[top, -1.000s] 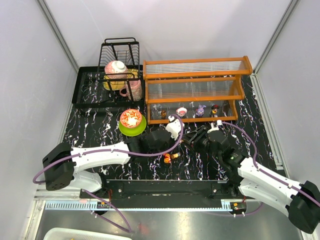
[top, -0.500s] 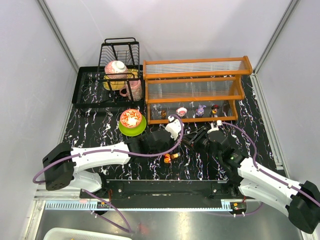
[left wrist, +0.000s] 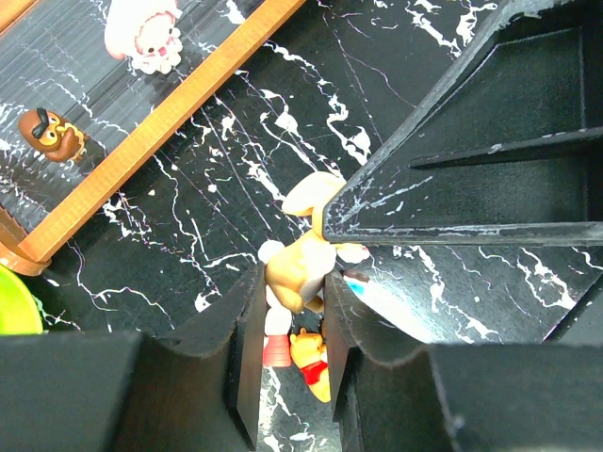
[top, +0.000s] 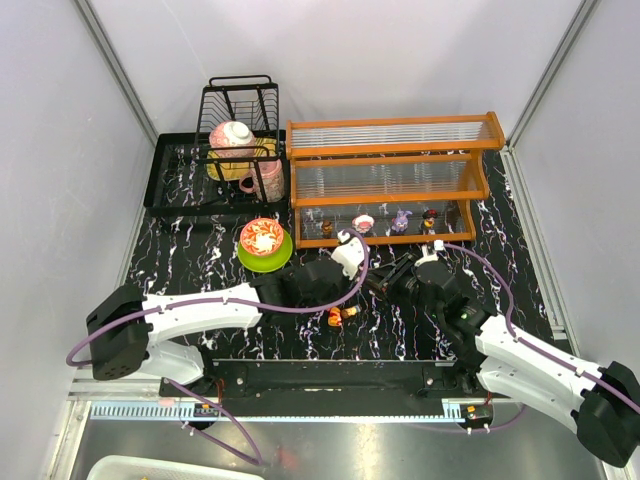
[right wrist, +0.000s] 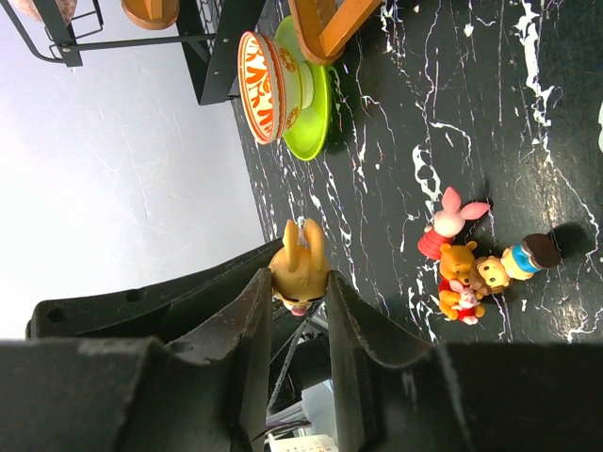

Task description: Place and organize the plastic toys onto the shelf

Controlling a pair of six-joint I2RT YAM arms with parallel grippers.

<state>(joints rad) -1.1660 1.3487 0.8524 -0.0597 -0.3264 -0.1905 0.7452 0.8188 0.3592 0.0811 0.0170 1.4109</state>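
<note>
Change since a second ago: the right gripper has closed on the rabbit. The left wrist has crept a touch toward the right arm, and the shelved toys [top: 363, 222] lie as they did.
Left arm pose: it reaches low from its base and slants across the table [top: 200, 275] to the middle. The wrist stops just short of the front rail of the shelf [top: 390, 198].
Left grip: I see the left gripper [left wrist: 294, 282] clamped on the tan rabbit figure [left wrist: 300, 268], with a black finger pressed to each flank.
Right arm pose: it stretches in from its base with the elbow low, and its wrist meets the left one head-on.
Right grip: in its own view the right gripper [right wrist: 300, 282] sits tight against the same rabbit, ears up, so I read it as closed on it too.
Where the rabbit is: held off the table between both arms, over the loose toys [right wrist: 459, 268].
Loose toys: a yellow bear in red, a pink piglet and a dark-capped figure huddle together, touching. All are glossy moulded plastic.
Shelved toys: four stand on the lowest tier, brown, pink-white, purple and dark, spaced apart.
Shelf: orange frame, three stepped tiers, clear ribbed panels.
Table: black slab with white marble veining.
Bowl [top: 262, 236]: red patterned, on a green plate [top: 268, 261] left of the shelf.
Dish rack [top: 240, 100]: thin black wire.
</note>
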